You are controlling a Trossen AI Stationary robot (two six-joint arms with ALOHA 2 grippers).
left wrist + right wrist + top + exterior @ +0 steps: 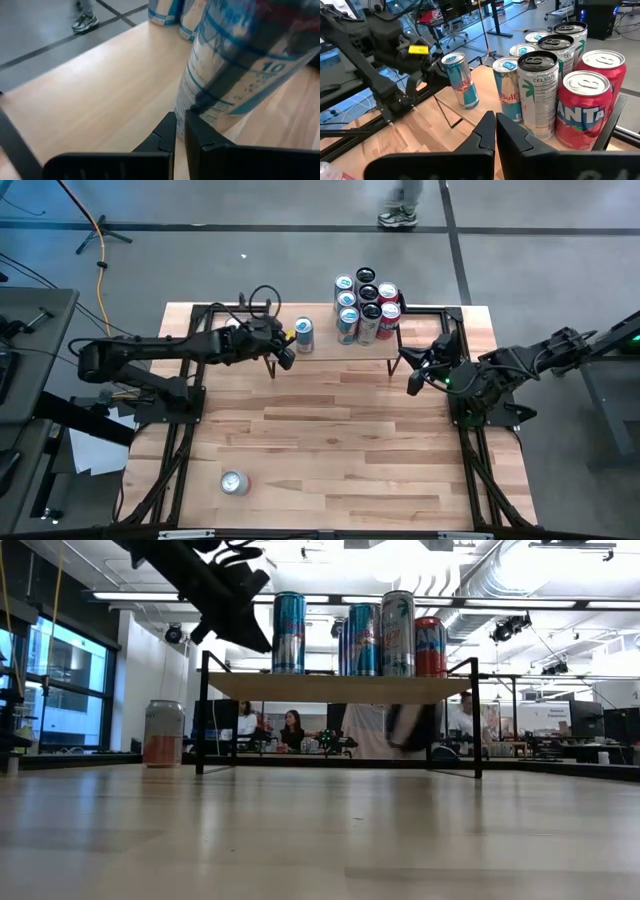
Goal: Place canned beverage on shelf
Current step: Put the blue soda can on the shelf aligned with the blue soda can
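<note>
The shelf (330, 360) stands at the table's far side. On it a cluster of several upright cans (366, 305) stands at the right, and a lone blue can (304, 335) (225, 75) to their left. My left gripper (286, 361) (180, 125) is shut, just left of and nearer than that blue can, low beside it. My right gripper (413, 387) (495, 125) is shut and empty, by the shelf's right end, pointing at the cluster. Another can (233, 482) (163, 733) stands upright on the tabletop at the near left. My left gripper has its shut fingertips (172, 131) right by the lower wall of the lone blue can (200, 107), coming slanting down from the table's left. Whether they touch it I cannot tell. The can stands upright on the shelf.
Open tabletop (340, 450) lies between the shelf and the near edge. Black arm frames (165, 470) run along both table sides. A person's shoe (398, 218) shows on the floor beyond the far edge, and people (290, 730) sit in the room behind.
</note>
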